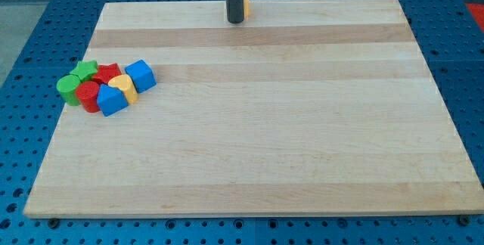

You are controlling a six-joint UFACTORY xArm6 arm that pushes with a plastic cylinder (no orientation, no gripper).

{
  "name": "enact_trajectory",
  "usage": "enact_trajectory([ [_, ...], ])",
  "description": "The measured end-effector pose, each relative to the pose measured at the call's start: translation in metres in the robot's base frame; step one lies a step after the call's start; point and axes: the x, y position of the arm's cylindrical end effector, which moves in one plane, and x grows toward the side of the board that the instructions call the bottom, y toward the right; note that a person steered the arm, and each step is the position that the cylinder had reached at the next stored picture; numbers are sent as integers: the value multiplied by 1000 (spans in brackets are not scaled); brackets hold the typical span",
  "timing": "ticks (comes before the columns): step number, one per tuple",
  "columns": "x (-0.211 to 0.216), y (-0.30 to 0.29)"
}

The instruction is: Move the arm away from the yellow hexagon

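Wooden bench (302,139), my tip (236,21) right against the yellow hexagon (246,7) up top, no claw visible.

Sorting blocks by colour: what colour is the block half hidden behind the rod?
Yellow block, beside my tip, in the camera view.

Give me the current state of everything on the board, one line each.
my tip: on the board near the view's top edge, touching the yellow hexagon's left side.
yellow hexagon: mostly hidden behind the rod.
green star, red star, blue cube, yellow heart, green cylinder, red cylinder, blue block: clustered at the view's left, far from my tip.
wooden board: flat.
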Motion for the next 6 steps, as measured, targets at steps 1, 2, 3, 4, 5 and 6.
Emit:
enact_trajectory([
  [1, -4, 0],
  [2, -1, 2],
  [3, 39, 42],
  [4, 88, 121],
  [5, 131, 182],
  [6, 149, 194],
])
